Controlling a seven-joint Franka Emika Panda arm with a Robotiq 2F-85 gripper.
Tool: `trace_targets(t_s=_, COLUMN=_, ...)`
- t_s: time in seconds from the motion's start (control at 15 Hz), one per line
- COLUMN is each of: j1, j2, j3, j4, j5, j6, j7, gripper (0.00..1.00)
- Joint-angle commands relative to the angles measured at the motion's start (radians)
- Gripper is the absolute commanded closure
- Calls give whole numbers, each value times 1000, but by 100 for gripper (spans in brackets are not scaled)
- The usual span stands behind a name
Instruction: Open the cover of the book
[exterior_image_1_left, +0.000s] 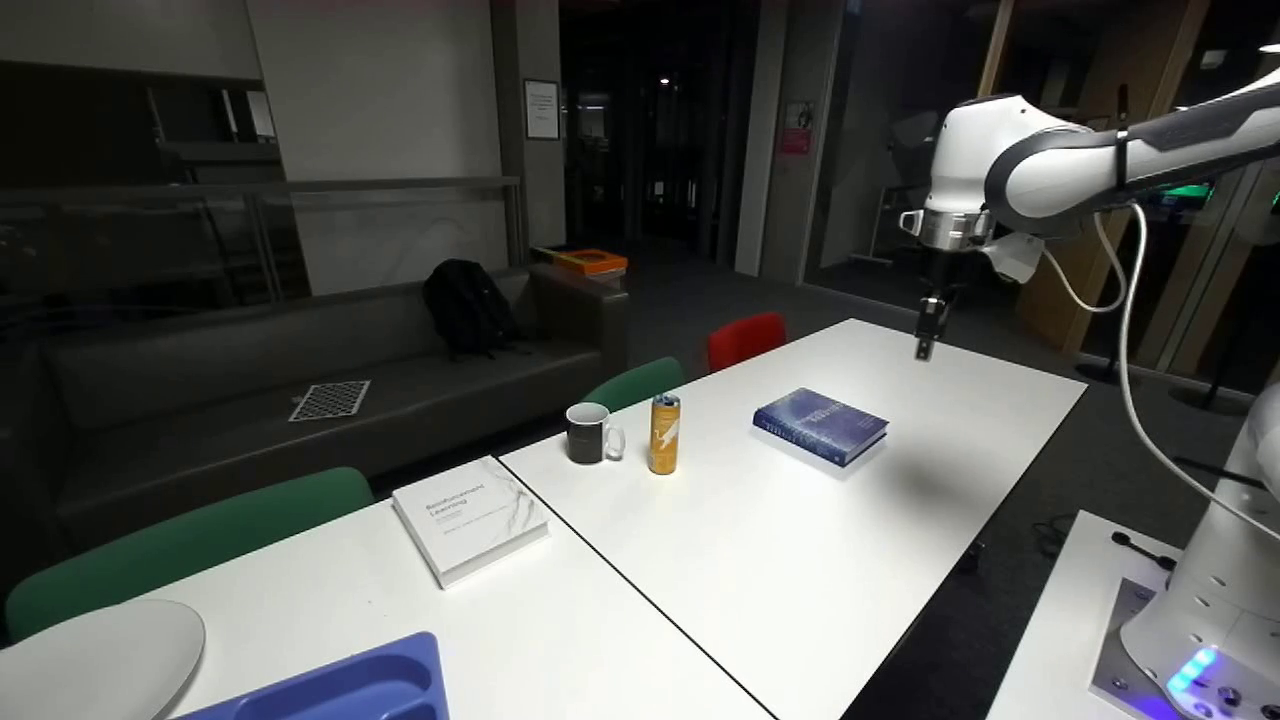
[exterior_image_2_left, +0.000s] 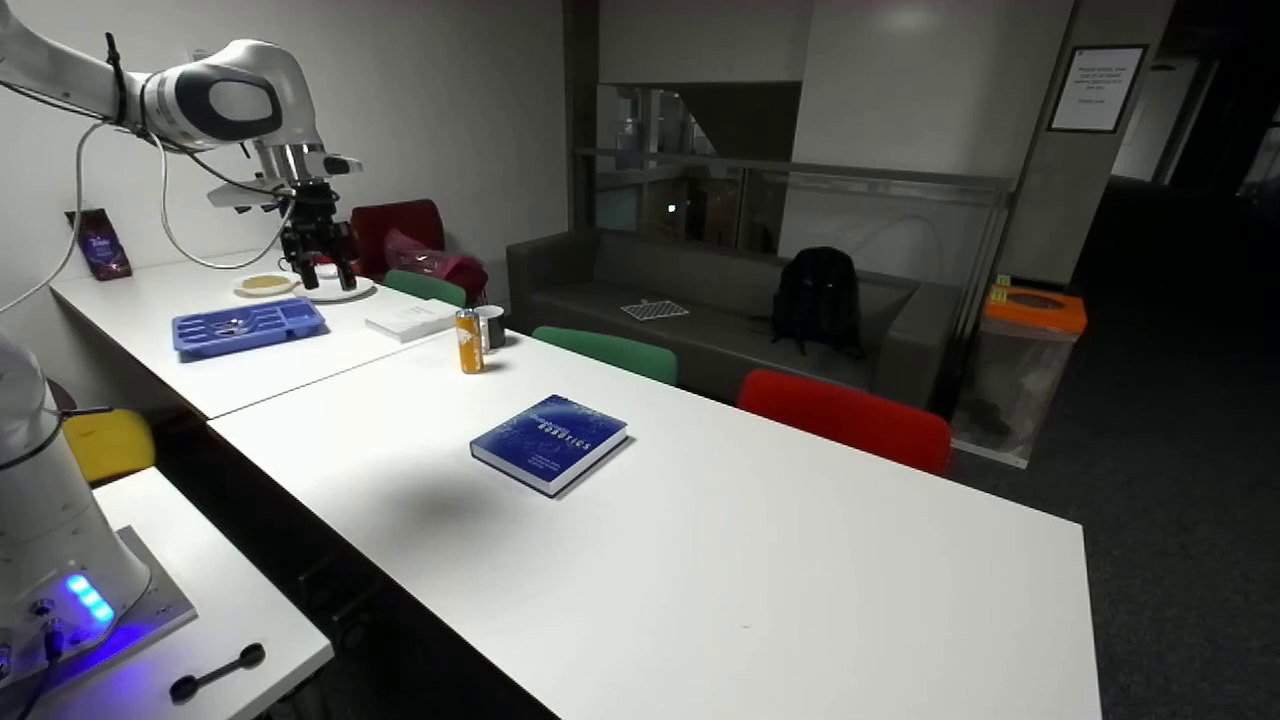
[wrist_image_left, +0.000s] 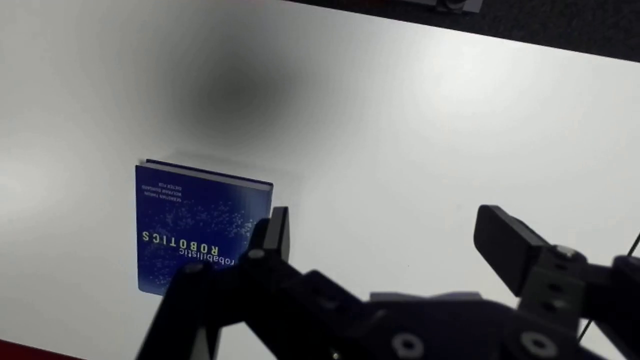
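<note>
Your book lies flat on the white surface, its blue cover face up and closed. The gripper hangs in the air above the surface, apart from the book, with its jaws spread wide; in the wrist view one side of them hides part of the cover from you. A soft shadow spreads beside the book. Nearest to it on that surface you have the orange can, upright, and just beside that the dark-and-white mug. Across the seam you'll find a white book lying flat, a blue tray holding small shiny pieces, and a round pale plate. Along the long edge stand a red chair and green chairs; behind them a dark sofa bears a black backpack.
</note>
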Motion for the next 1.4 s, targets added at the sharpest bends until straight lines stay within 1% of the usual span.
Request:
trace_targets(t_s=0.0, j1=-15, j2=48, j3=-62, j4=25, j5=12, j6=82, j7=-60, gripper=0)
trace_targets(t_s=0.2, j1=-23, j2=89, j3=-111, j4=35, j5=28, j6=153, j7=-109, gripper=0)
trace_targets(t_s=0.4, j1=-43, j2=155, j3=-157, j4=53, j5=31, j6=220, j7=-148, gripper=0)
trace_targets(t_s=0.8, j1=-109, j2=340, j3=-245, j4=128, j5=42, j6=284, j7=-222, gripper=0)
trace_targets(t_s=1.07, j1=-157, j2=453, j3=-274, j4=200, j5=51, j6=344, j7=-275, gripper=0)
trace_targets(t_s=1.13, j1=-167, j2=474, j3=-280, j4=222, j5=67, j6=330, j7=-294, gripper=0)
trace_targets(t_s=1.2, j1=-174, j2=486, j3=-283, j4=244, j5=97, j6=292, j7=-328, gripper=0)
trace_targets(t_s=1.27, j1=-174, j2=446, j3=-261, j4=182, j5=49, j6=327, j7=-261, gripper=0)
trace_targets(t_s=1.33, j1=-179, j2=460, j3=-262, j4=192, j5=54, j6=326, j7=-269, gripper=0)
